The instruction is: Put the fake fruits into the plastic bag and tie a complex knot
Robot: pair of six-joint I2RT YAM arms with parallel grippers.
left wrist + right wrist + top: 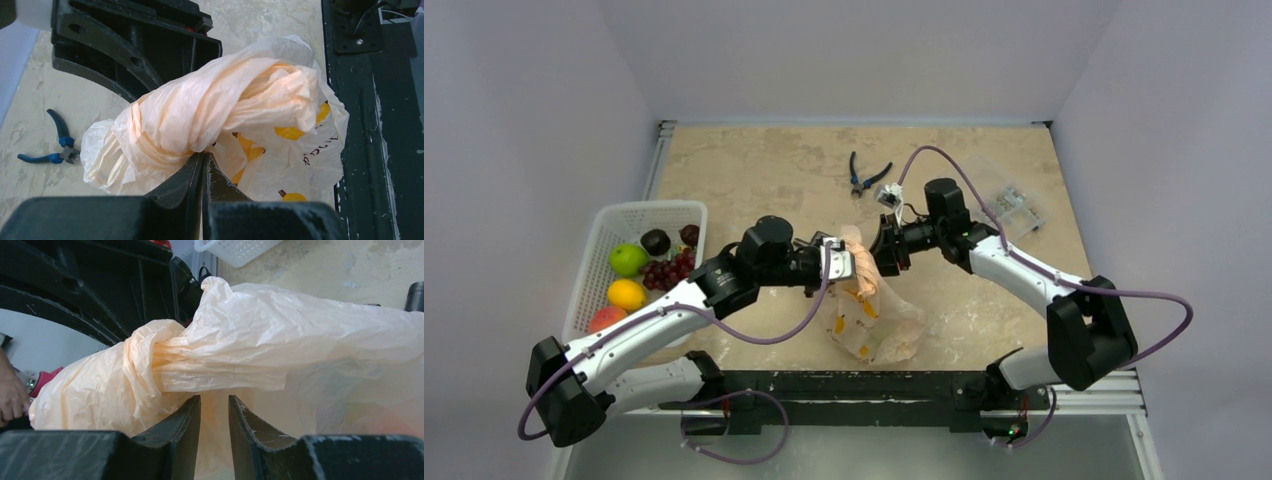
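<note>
The table (754,170) carries a white mesh basket (649,207) at its left; the plastic bag (874,325) lies near the front edge, between both arms; its twisted handles (200,110) rise up to the grippers; the left gripper (202,159) is closed, its tips touching the twist; the jaws of the right gripper (214,402) stand a little apart just under the twist; the fake fruits (627,259) lie in the basket; blue pliers (864,178) lie further back.
</note>
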